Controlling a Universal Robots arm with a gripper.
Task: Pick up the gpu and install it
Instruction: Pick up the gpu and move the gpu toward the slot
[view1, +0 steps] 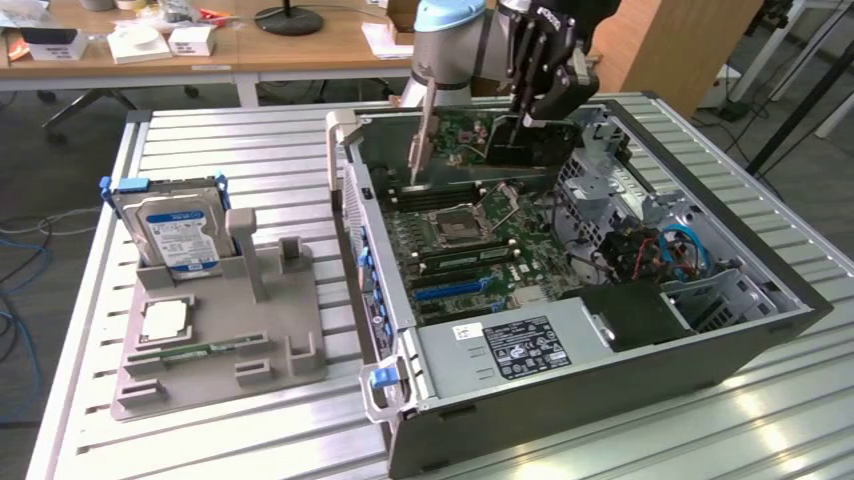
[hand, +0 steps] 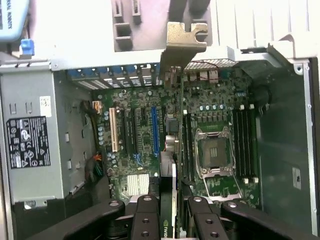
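On the exterior view's left, a slatted metal worktop carries a grey holder. A hard drive with a blue label stands upright in the holder. Nearer the camera, a square processor chip and a narrow green memory stick lie flat in the holder's recesses. Just beside the holder sits an open computer case, with the motherboard facing up and a labelled power supply at the near end. Over the far end of the case, the arm's end effector points down and is clamped on the gpu. The dark card stands on edge above the board, and its pale metal bracket hangs at the end towards the exterior view's left. In the wrist view the black fingers of the end effector press on both faces of the gpu. There the card is seen edge-on, running out to its bracket. It lines up over the board between a blue slot and the processor socket. On the exterior view's right, blue cables curl inside the case.
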